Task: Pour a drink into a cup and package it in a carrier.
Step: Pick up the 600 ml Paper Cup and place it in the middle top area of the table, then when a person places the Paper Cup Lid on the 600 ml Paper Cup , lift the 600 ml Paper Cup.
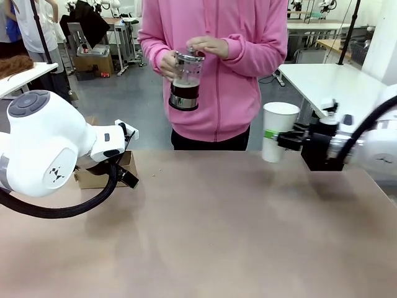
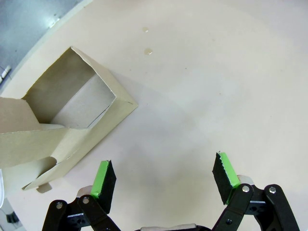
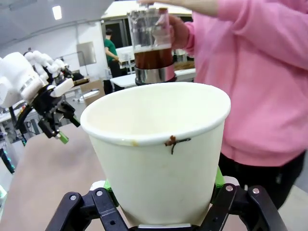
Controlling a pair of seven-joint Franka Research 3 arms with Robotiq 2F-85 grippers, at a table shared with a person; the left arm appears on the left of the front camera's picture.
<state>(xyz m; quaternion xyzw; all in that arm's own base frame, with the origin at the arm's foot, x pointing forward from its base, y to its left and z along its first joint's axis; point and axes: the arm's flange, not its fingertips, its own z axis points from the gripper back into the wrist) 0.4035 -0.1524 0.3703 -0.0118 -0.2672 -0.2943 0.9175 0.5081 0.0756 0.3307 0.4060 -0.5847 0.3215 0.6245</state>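
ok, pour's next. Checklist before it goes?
1. Right claw shut on the cup: ok.
2. Cup upright, no lid on: ok.
3. Drink in the press pot, held in the person's hands: ok.
4. Pot over the cup's mouth: not ok, it is at the person's chest, off to one side of the cup.
5. Left claw open, holding nothing, over the table beside the cardboard box: ok.
6. Cup empty to the bottom: cannot tell.
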